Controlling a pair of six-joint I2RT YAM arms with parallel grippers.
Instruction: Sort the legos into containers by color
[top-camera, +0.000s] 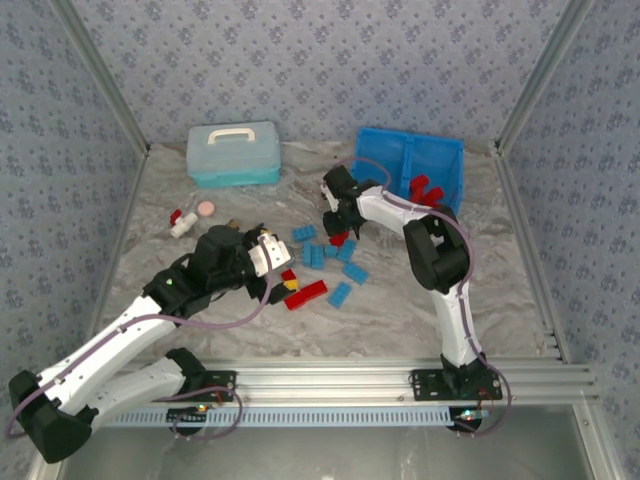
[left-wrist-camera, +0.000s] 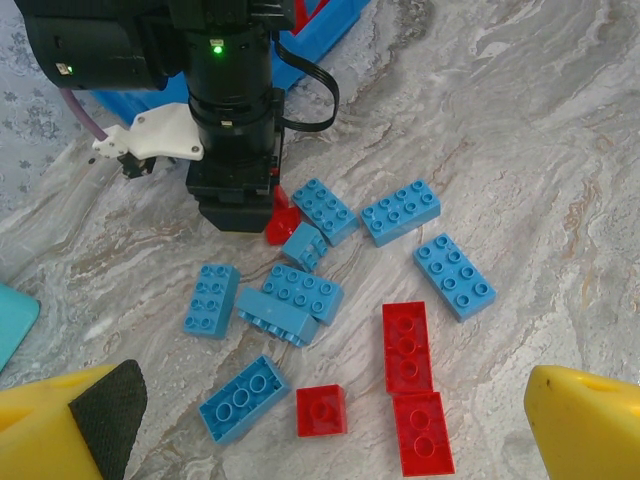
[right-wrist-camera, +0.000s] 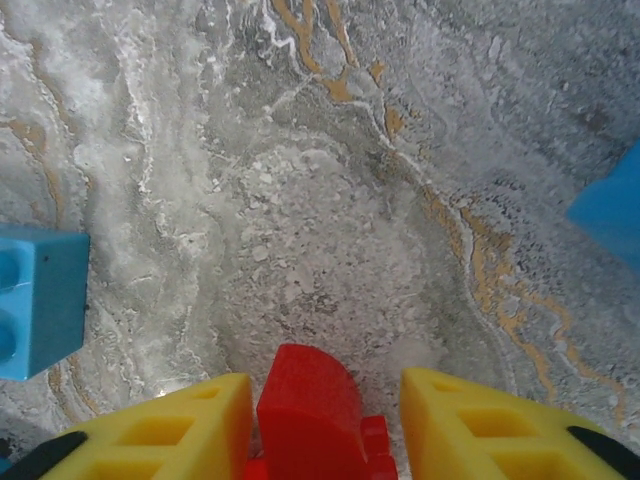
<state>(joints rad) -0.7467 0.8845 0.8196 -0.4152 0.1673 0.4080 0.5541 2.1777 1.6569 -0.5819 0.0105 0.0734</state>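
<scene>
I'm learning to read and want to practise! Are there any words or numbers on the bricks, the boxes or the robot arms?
None can be read. The legos carry only plain studs. The blue tray and the turquoise case look blank. The green light on the right arm is just a lamp. Anything printed at the arm bases is too small to tell.
</scene>
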